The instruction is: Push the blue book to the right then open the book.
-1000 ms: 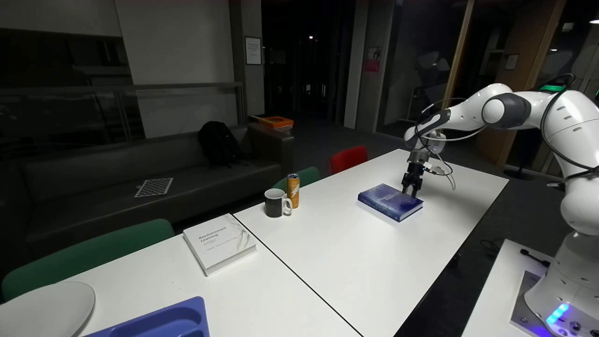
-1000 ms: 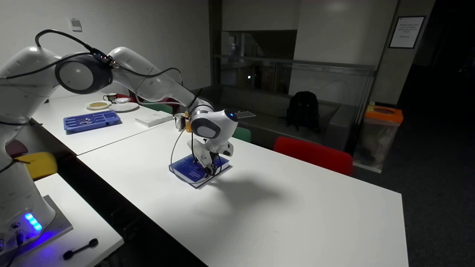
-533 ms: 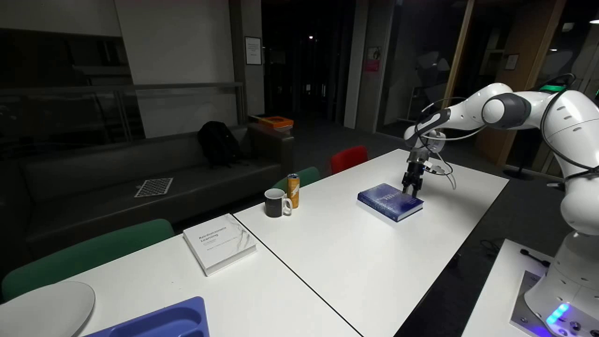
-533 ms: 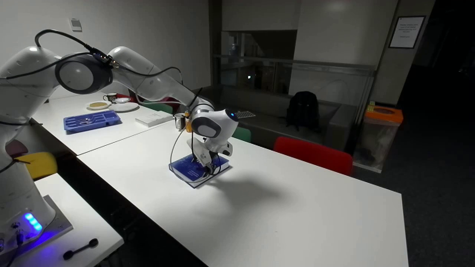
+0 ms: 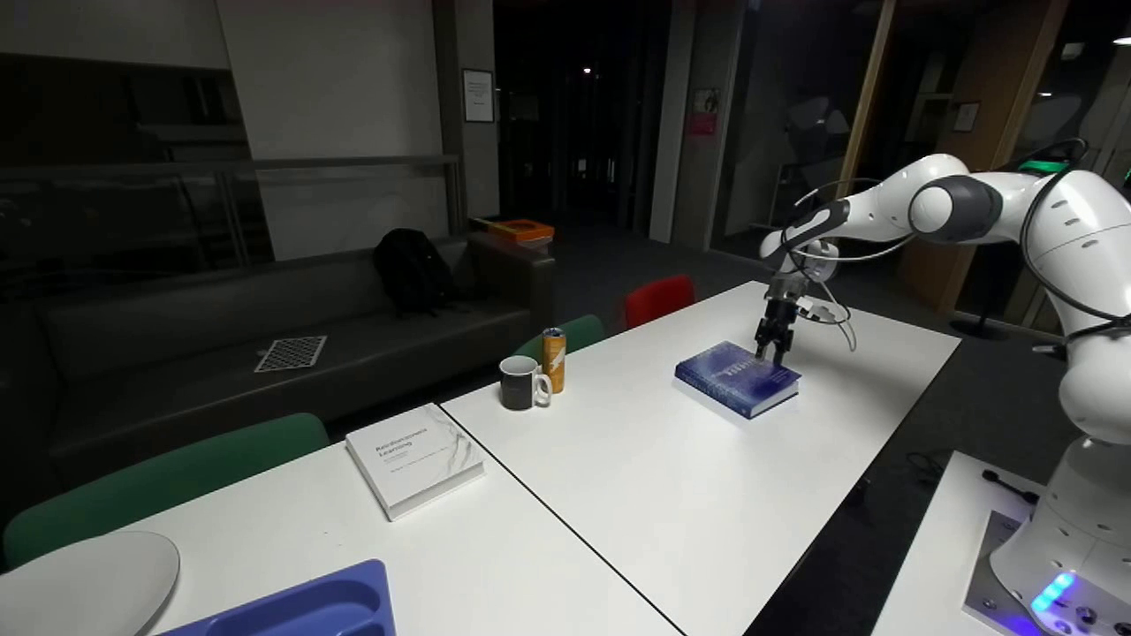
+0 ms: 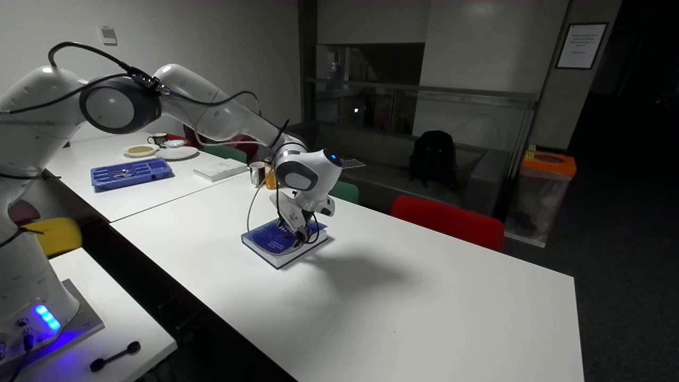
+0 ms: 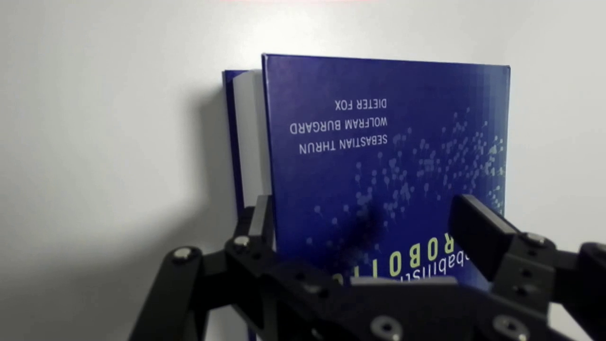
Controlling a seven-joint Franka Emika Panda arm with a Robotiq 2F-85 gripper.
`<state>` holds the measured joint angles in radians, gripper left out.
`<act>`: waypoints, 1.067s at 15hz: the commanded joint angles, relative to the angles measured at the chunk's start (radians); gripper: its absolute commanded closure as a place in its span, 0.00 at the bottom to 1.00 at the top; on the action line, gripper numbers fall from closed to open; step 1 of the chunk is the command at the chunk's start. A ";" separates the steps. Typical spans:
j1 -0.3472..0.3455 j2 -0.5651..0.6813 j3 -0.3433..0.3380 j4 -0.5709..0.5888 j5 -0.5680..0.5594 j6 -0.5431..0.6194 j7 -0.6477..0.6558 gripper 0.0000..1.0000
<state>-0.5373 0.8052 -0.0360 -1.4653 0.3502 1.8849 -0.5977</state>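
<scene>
Because the blue book (image 7: 388, 161) lies flat on the table (image 5: 610, 481) directly beneath your pincer (image 7: 363, 208), your coming move turns on how its free edge stands to the fingers (image 7: 262, 215). Your pincer is spread wide and pinches nothing: one finger stands just beside the edge of the cover (image 7: 326, 80), on the page side of the blue book; the other hangs over the cover toward the spine (image 5: 711, 395). The blue book's long axis runs across the line joining those fingers, and its body lies from the first finger toward the spine. You have one arm (image 6: 223, 118) in sight, so no choice of arm arises. The cover looks slightly raised above the pages (image 7: 251, 128), which suggests that opening is just under way; whether your finger touches it cannot be told, nor whether the push to the right is complete.

On the cover you can read, inverted in the wrist view, SEBASTIAN THRUN, WOLFRAM BURGARD and DIETER FOX, then "ROBO" and "babilist", the rest masked by your pincer. Off the spine side of the blue book stand a mug (image 5: 518, 387) and an orange can (image 5: 554, 362), no brand legible; farther that way, a white book (image 5: 413, 459) reads "Reinforcement Learning".
</scene>
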 commanded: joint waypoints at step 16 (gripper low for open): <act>0.040 -0.112 0.010 0.026 0.020 -0.050 0.091 0.00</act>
<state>-0.4945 0.7523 -0.0353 -1.4052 0.3494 1.8759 -0.5244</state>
